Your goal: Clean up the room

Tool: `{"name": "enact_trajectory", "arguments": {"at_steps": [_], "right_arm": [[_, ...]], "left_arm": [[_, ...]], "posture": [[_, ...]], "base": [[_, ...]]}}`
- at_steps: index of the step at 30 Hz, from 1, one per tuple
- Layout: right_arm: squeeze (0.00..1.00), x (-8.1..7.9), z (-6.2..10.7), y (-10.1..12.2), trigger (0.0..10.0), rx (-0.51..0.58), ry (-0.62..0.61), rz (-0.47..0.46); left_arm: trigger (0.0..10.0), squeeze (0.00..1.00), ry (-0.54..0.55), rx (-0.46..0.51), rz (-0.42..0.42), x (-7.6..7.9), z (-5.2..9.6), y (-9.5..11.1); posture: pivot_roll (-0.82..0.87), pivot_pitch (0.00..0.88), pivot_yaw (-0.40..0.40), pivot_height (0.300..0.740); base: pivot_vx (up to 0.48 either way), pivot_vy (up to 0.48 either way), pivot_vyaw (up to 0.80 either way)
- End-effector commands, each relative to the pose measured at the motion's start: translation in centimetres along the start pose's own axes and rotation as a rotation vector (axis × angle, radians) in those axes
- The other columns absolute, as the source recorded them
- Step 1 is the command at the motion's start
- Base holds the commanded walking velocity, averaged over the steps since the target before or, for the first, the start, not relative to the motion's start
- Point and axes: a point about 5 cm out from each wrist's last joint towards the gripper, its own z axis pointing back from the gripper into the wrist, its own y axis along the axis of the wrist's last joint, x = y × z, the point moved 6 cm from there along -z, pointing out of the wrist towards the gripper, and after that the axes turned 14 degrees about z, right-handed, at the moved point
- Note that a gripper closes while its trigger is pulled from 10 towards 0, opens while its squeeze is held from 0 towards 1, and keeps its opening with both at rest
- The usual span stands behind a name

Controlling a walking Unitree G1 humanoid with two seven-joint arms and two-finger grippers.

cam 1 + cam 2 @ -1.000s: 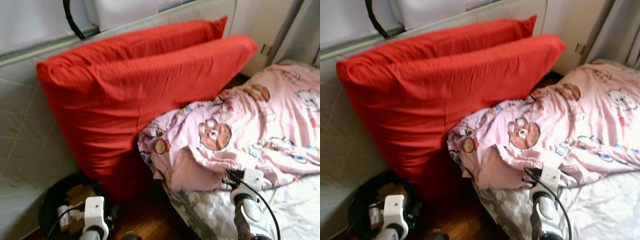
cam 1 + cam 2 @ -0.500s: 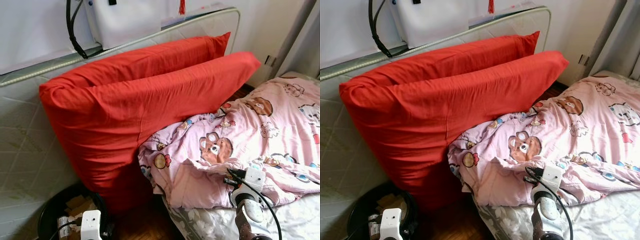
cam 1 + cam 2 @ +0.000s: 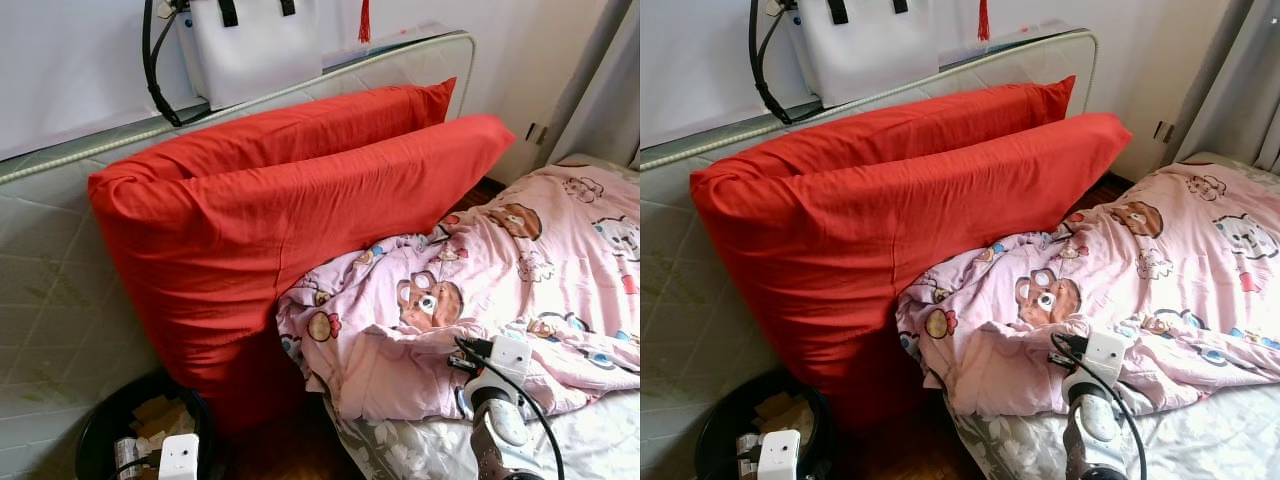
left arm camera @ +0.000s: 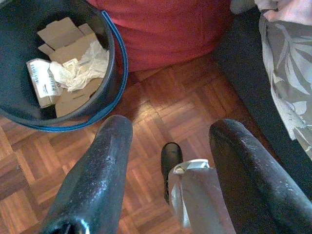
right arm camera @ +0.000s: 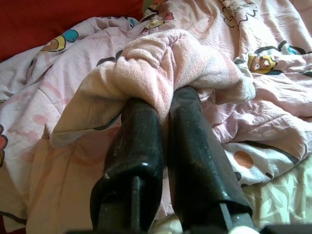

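Right tool tips — buried in blanket

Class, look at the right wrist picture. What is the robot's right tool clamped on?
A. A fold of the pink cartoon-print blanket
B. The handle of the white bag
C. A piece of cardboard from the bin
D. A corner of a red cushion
A: the right tool has its two black fingers closed together on a bunched fold of the pink blanket on the bed.

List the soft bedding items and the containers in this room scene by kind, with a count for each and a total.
Red folded cushion: 1
Pink cartoon blanket: 1
White handbag: 1
Black waste bin: 1
Total: 4
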Motion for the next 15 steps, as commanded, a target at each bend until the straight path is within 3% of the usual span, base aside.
{"name": "enact_trajectory", "arguments": {"at_steps": [1,8,15], "right_arm": [[0.00,-0.4,-0.2,0.8,10.0,0.028,0.007,0.011],[0.00,-0.7,-0.2,1.0,10.0,0.036,0.005,0.009],[0.00,-0.8,-0.2,1.0,10.0,0.037,0.006,0.011]], "left_arm": [[10.0,0.00,0.012,-0.013,-0.001,-0.3,0.1,-0.4],[10.0,0.00,0.019,-0.039,-0.001,-0.8,0.3,-1.1],[10.0,0.00,0.031,-0.059,0.001,-1.2,0.4,-1.4]], "posture": [[-0.03,0.051,0.013,0.740],[-0.03,0.064,0.017,0.740],[-0.03,0.069,0.019,0.740]], "base": [[0.000,0.000,0.00],[0.000,0.000,0.00],[-0.258,0.000,0.00]]}}
